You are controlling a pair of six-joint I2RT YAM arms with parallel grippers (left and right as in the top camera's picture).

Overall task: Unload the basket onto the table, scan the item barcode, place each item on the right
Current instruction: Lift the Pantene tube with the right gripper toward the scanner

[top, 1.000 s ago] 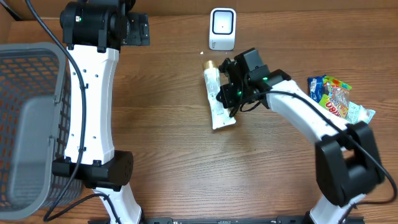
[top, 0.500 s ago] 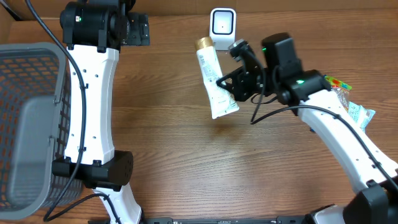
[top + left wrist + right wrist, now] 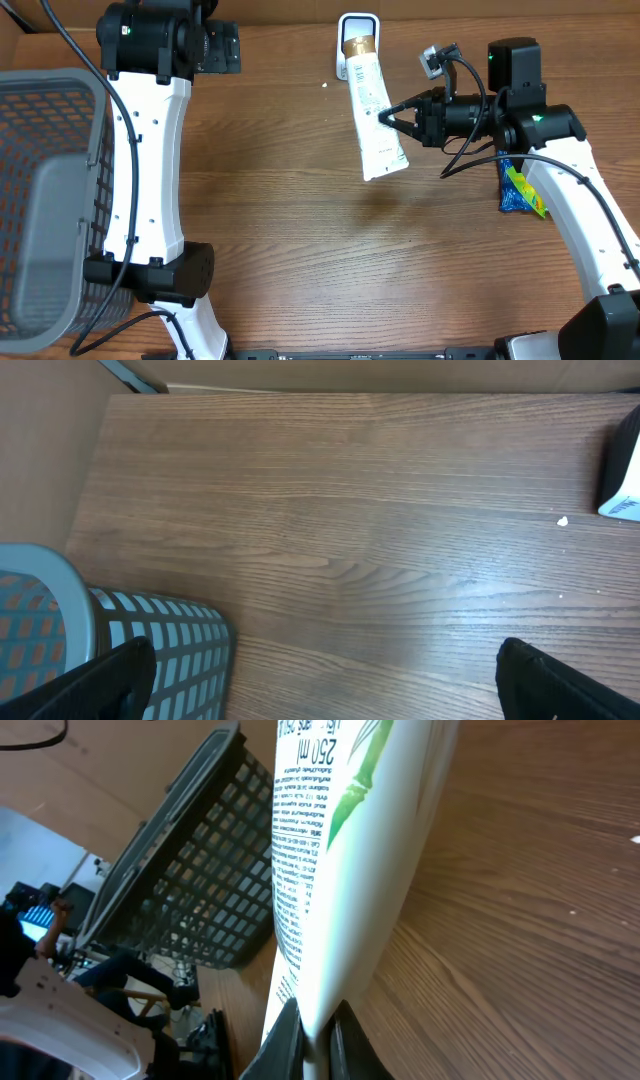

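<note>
- right gripper (image 3: pixel 392 115): the jaws are pressed together on the side edge of the tube (image 3: pixel 372 110), near the middle of its length. in the right wrist view the two fingers (image 3: pixel 285 1042) pinch the tube (image 3: pixel 340 870) from below, and the tube is off the table (image 3: pixel 280 250).
- direction: seen from overhead, the tube projects from the right gripper toward 9 o'clock.
- long axis: it runs from the gold cap at about 12 o'clock to the crimped end at about 6 o'clock, slightly tilted.
- key relation: the cap end overlaps the face of the white scanner (image 3: pixel 358 18) at the 12 o'clock edge of the table. the gap in height between cap and scanner cannot be read from above.
- barcode: printed text shows on the tube in the right wrist view, but no barcode can be made out. which face points at the scanner cannot be told.
- left gripper (image 3: pixel 320 685): the jaws are spread wide and hold nothing. it sits at 9 o'clock from the scanner, well apart from the tube, with the basket (image 3: pixel 50 200) beside it.
- nearer arm: the right arm holds the item and is the one placed to scan.
- judgement: the coming move probably calls for rolling or shifting the tube along its axis until the code faces the scanner window.
- other items: a snack packet (image 3: pixel 520 190) lies under the right arm, at 3 o'clock from the tube.
</note>
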